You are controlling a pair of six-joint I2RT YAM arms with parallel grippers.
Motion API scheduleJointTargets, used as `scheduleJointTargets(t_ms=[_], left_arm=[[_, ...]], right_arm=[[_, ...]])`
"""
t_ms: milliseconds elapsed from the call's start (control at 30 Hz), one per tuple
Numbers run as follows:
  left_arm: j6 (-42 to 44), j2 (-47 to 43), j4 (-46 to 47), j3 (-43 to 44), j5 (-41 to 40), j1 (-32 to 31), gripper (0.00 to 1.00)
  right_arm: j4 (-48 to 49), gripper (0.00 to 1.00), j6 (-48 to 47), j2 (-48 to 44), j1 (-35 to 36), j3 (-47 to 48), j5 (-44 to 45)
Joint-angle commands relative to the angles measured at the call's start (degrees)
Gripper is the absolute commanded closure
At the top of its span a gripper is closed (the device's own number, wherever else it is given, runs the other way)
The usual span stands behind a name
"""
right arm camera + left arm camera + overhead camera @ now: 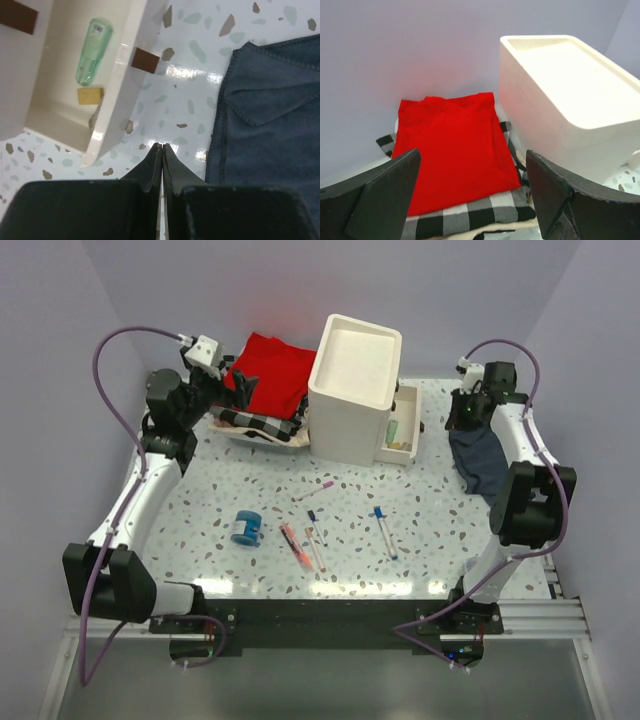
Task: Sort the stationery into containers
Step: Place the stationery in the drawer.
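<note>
at the upper left of the overhead view the left gripper (472, 162) hangs with its jaws spread wide and nothing between them, above a folded red cloth (275, 368) that lies on a black-and-white checked cloth (255, 422). lower down, on the speckled table (190, 505), a blue tape roll (246, 527) sits left of centre. just right of it lies an orange-red marker (296, 546), with a thin white pen (316, 549) close beside it and a short blue-capped pen (312, 516) just above. a pink-capped pen (314, 491) lies further up, nearer the drawer unit, and another blue-capped pen (385, 532) lies apart to the right. the tall white drawer unit (355, 385) stands at upper centre, right beside the cloths. a drawer (120, 100) is pulled out on its right side, with a small dark handle (145, 60) on its front; inside it lie a green tube (92, 50) and, below that in the right wrist view, a beige eraser (90, 95), a little apart from each other. at the upper right, the right gripper (161, 148) has its jaws pressed together on nothing, hovering over bare table between the drawer and a dark blue cloth (270, 110) that lies rumpled at the right edge.
</note>
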Motion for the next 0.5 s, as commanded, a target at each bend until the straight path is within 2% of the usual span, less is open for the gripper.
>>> scheduleJointTargets(t_ms=[0, 67, 167, 200, 300, 333, 467], left_arm=[[-2.26, 4.53, 3.17, 8.09, 6.07, -0.26, 0.16], [-2.26, 7.43, 2.82, 9.77, 6.95, -0.61, 0.22], [-1.65, 10.6, 2.73, 12.15, 8.88, -1.58, 0.39], [-1.38, 12.17, 2.64, 13.2, 10.2, -2.19, 0.59], [-0.15, 15.16, 1.59, 15.22, 10.56, -3.77, 0.97], [0.2, 15.87, 1.24, 15.84, 10.56, -4.22, 1.0], [2.57, 19.92, 0.27, 19.96, 10.21, -6.06, 1.0]], right_arm=[[3.62, 1.0, 4.36, 3.15, 0.06, 0.1, 4.0], [4.06, 1.0, 4.71, 5.61, 0.15, 2.3, 3.83], [4.24, 1.0, 4.89, 8.85, 0.15, 5.64, 3.04], [4.5, 1.0, 4.89, 9.65, 0.06, 6.43, 2.95], [4.94, 1.0, 5.5, 12.64, 0.15, 8.89, 2.69], [5.03, 1.0, 5.77, 13.17, 0.06, 9.68, 2.51], [6.0, 1.0, 7.61, 15.11, 0.24, 10.48, 0.58]])
